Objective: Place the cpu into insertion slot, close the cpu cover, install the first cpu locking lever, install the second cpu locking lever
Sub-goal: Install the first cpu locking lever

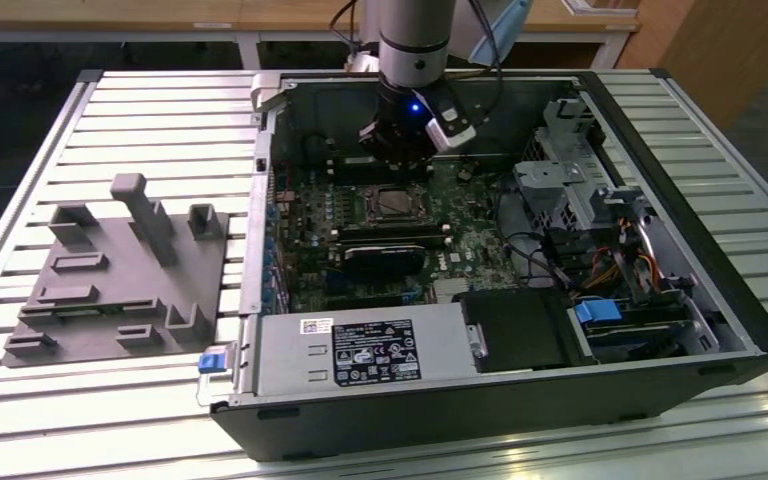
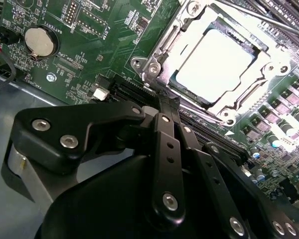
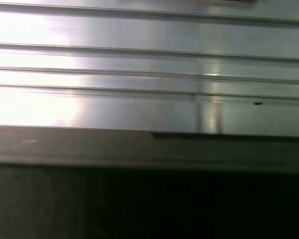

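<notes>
The gripper (image 1: 398, 150) hangs inside the open computer case (image 1: 704, 300), just above the motherboard (image 2: 89, 45). Its jaws are drawn together with nothing between them, tips just beside the insertion slot (image 2: 159, 55). The cpu (image 2: 217, 62) sits in that slot, with the cpu cover (image 2: 254, 94) closed over it.

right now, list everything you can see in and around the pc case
computer case: 1, black, open, on the slatted table
table: 1, silvery slats, under everything
green board: 1, green, inside the case
cpu: 1, pale silver, seated in the socket
cpu cover: 1, silvery frame, down around the cpu
coin battery: 1, silver, on the board
grey fixture: 1, grey, exterior view's left of the case
gripper: 1, black, shut, beside the socket
</notes>
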### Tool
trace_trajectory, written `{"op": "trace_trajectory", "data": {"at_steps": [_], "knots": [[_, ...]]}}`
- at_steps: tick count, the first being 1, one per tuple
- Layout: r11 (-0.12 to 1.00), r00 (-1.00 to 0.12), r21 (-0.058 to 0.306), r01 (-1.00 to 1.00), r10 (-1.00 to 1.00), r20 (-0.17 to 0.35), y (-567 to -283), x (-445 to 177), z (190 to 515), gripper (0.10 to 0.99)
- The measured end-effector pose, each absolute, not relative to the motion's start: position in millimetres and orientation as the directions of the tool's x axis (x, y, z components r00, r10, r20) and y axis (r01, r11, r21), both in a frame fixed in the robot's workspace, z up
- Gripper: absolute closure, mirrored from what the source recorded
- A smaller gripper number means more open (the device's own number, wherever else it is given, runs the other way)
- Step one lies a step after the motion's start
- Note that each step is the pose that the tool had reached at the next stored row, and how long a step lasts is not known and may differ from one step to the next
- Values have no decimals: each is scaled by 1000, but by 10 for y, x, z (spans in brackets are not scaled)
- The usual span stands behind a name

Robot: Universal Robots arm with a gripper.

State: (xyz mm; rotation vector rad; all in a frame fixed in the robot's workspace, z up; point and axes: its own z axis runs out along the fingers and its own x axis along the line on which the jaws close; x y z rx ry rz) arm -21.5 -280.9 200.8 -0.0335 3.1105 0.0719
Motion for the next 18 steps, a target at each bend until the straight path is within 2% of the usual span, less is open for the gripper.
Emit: {"op": "trace_trajectory", "data": {"at_steps": [18], "knots": [[999,-999,29,-22,-21,-30,-2809,-215,1992,976]]}}
